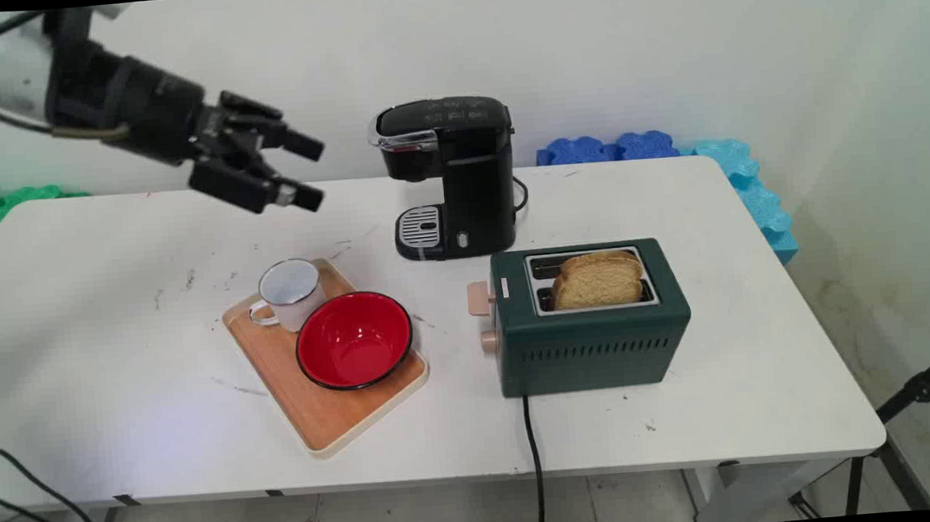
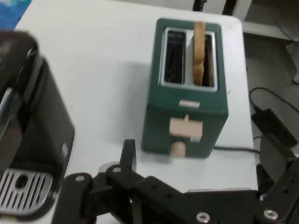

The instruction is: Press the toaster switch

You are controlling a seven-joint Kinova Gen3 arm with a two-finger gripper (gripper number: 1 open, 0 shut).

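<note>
While empty, end effector (image 1: pixel 307 172) above mug (image 1: pixel 290 292).

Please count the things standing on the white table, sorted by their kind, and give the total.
Appliances: 2 (black coffee maker, green toaster)
Dishes: 2 (white enamel mug, red bowl)
Trays: 1 (wooden tray)
Bread slices: 1 (in the toaster)
Total: 6

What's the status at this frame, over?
End effector open, empty, in the air left of coffee maker. Toaster holds bread. Mug, red bowl on tray.
</note>
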